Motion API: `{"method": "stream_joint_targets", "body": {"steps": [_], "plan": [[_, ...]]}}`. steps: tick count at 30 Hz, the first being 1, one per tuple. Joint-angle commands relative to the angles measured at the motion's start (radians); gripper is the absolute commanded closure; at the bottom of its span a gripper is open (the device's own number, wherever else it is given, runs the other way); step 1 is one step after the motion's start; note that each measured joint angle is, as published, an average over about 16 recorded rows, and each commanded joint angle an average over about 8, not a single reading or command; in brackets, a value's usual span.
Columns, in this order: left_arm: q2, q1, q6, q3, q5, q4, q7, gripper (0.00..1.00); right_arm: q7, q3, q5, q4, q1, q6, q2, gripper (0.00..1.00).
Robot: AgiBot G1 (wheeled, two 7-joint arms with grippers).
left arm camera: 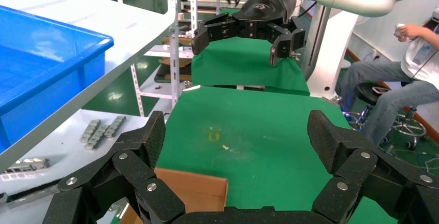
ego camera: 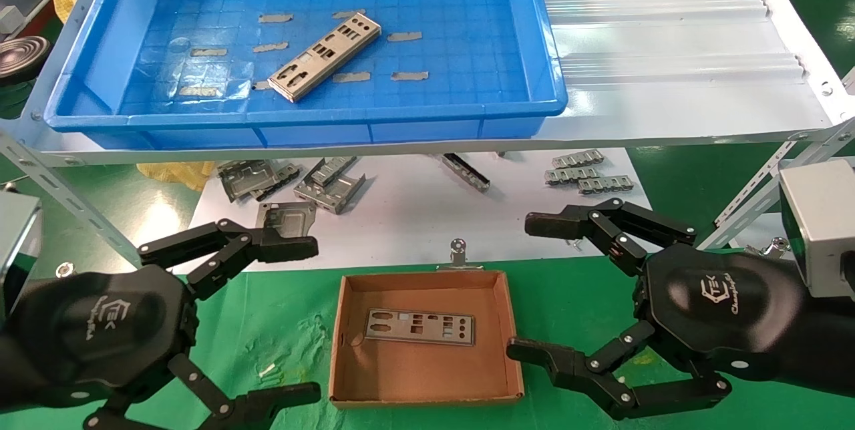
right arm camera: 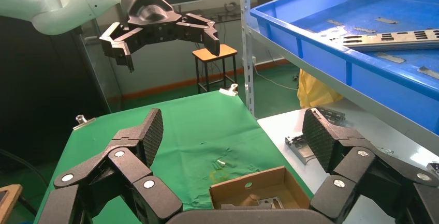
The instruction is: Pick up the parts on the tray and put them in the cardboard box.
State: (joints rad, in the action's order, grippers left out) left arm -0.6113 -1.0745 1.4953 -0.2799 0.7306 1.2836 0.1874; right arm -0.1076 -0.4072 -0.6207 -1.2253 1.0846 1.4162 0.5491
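Observation:
One silver punched plate lies at a slant on the floor of the blue tray on the raised shelf; it also shows in the right wrist view. A second plate lies flat inside the cardboard box on the green cloth, and shows partly in the right wrist view. My left gripper is open and empty, left of the box. My right gripper is open and empty, right of the box. A corner of the box shows in the left wrist view.
Short grey tape strips are stuck on the tray floor. Bent grey brackets and small clips lie on the white surface under the shelf. Slanted shelf struts stand at both sides. A person sits beyond the table.

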Motion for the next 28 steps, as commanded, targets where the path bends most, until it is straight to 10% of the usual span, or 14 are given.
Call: {"method": "stream_joint_targets", "body": {"steps": [1,28], "plan": [[0.000,0.000,0.000,0.000,0.000,0.000,0.000,0.00,0.000,0.000,0.000,0.000,0.000,0.000,0.000,0.00],[0.000,0.000,0.000,0.000,0.000,0.000,0.000,0.00,0.000,0.000,0.000,0.000,0.000,0.000,0.000,0.00]]}}
